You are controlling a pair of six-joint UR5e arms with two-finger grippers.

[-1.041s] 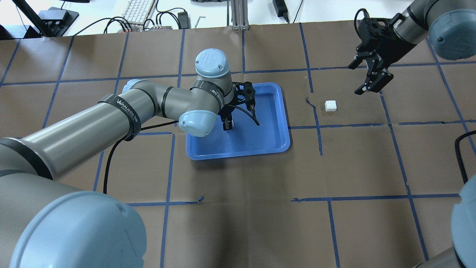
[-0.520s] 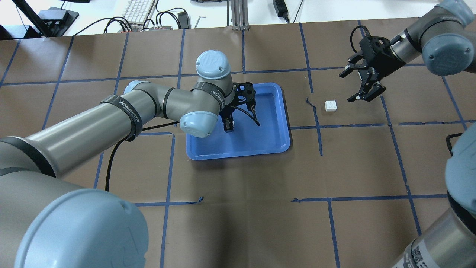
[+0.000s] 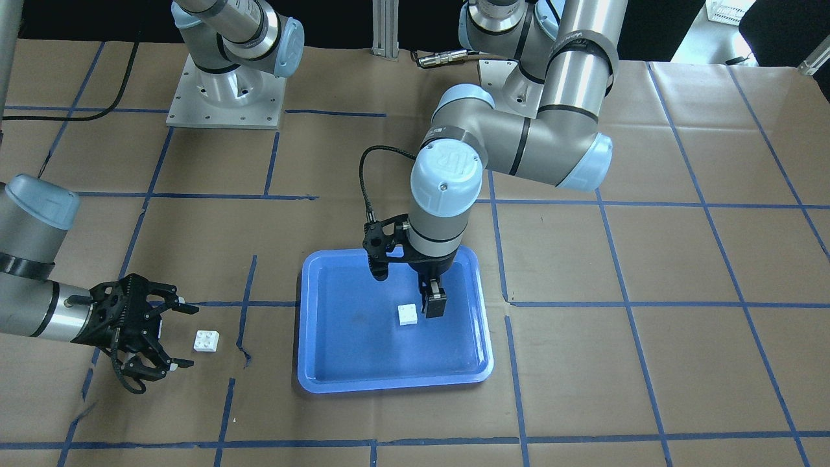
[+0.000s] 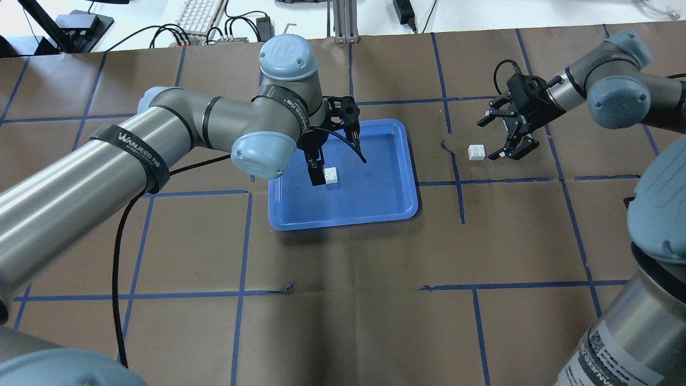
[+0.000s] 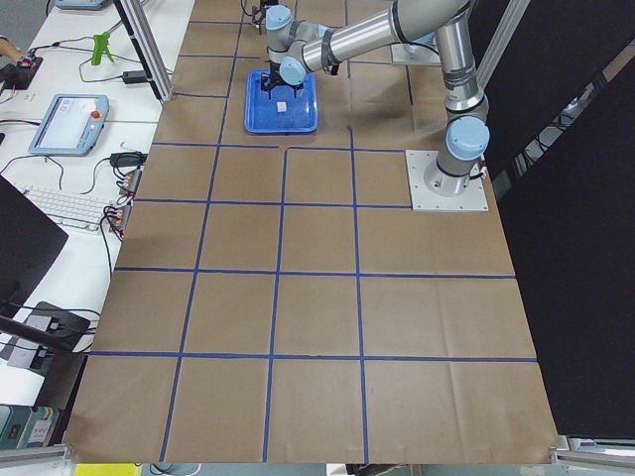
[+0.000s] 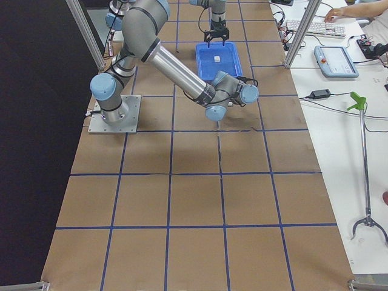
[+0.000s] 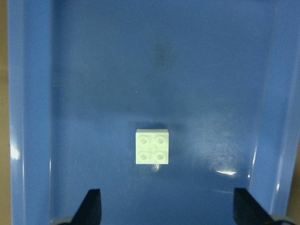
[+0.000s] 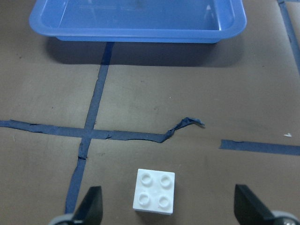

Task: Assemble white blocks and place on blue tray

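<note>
The two bricks are apart, so the joining step has not begun; this looks like the pick of the second one. The white block on the tray (image 4: 331,175) lies flat, studs up, on the floor of the blue tray (image 4: 388,206), left of its middle in the overhead view and free of the rim. The left gripper (image 4: 336,163) hangs over it with its fingers spread wide. In the left wrist view the brick sits ahead of the two fingertips, touched by neither.

The white block on the table (image 4: 476,152) rests studs up on the brown paper, right of the tray and well apart from it, with a strip of torn blue tape (image 8: 183,127) between the two. The right gripper (image 4: 486,140) is low and just beside this brick on its far right side, fingers splayed and empty. In its own wrist view the brick lies near the bottom edge, in line with the gap between the fingertips but not yet between them.

The next move, as I judge it, is a short advance of the right gripper until its fingers straddle the brick's flat sides, then a squeeze and a lift. After that the brick has to be carried left over the tray and pressed squarely onto the other's studs — the alignment matters, and the loose brick in the tray may slide unless the left gripper steadies it.
</note>
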